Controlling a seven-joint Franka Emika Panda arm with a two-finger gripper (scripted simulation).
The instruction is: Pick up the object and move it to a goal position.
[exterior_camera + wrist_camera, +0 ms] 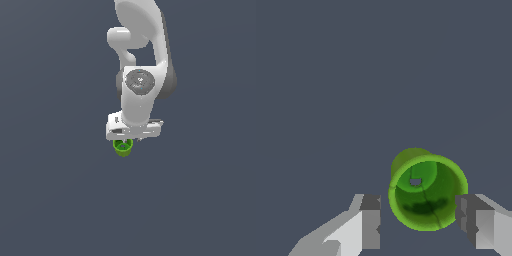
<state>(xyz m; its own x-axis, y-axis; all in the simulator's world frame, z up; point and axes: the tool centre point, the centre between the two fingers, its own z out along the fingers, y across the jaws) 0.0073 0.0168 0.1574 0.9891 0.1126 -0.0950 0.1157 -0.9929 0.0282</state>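
The object is a small bright green cup [428, 192] with a flared rim, and I look down into its open mouth in the wrist view. My white gripper [418, 222] is open and straddles it. One finger [468, 220] is at the rim, while the other finger [371, 222] stands a small gap away. In the exterior view the green cup [123, 147] pokes out just below the gripper [129, 141], whose fingers are mostly hidden by the hand. I cannot tell whether the cup rests on the ground.
The white arm [142, 60] comes down from the top of the exterior view. Around it is a plain dark grey-blue surface [60, 200] with no other objects or edges in sight.
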